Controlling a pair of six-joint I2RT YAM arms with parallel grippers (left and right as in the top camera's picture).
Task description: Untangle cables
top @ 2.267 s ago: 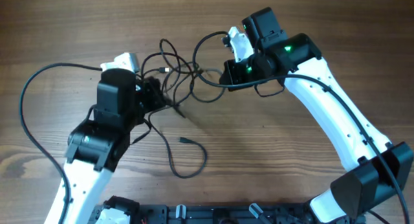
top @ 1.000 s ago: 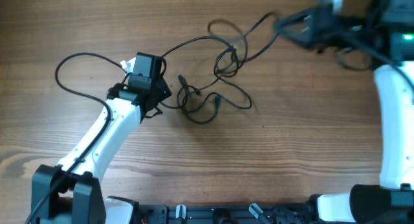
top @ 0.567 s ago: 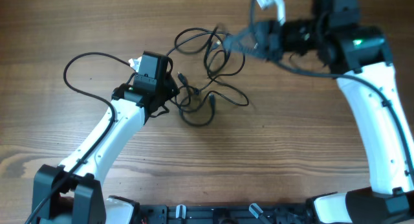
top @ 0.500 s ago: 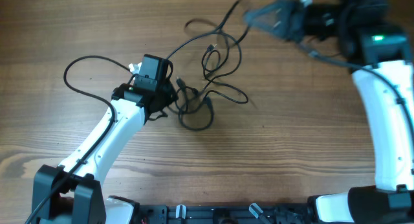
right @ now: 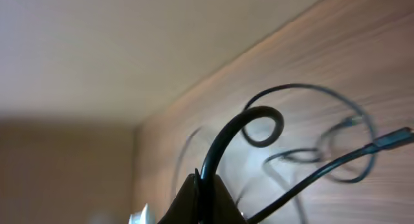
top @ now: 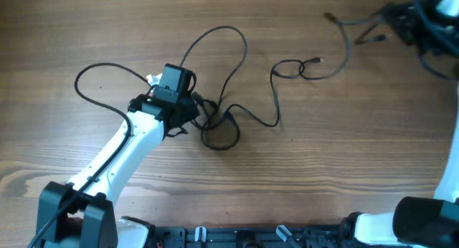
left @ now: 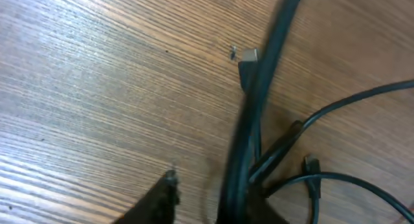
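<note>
A small clump of thin black cables [top: 213, 124] lies mid-table, with one loop [top: 224, 34] reaching toward the back. A cable [top: 295, 69] with a small plug end runs out of the clump to the right. My left gripper [top: 188, 110] sits at the clump's left edge. In the left wrist view that gripper [left: 210, 199] is open, and a cable [left: 262, 88] runs between the jaws against the right one, with a gap to the left finger [left: 165, 195]. My right gripper [top: 403, 24], blurred at the back right, is shut on a cable [right: 223, 143] that trails left with loose ends [top: 343, 22].
The left arm's own thicker wire [top: 90, 72] loops over the table at the left. A black rail [top: 237, 237] runs along the front edge. The right arm [top: 453, 133] runs down the right border. The table's far edge [right: 213, 78] shows in the right wrist view.
My right gripper has swung up and to the right, drawing a cable out of the tangle. The left gripper's jaws have parted a little while the left arm came down toward the table.
</note>
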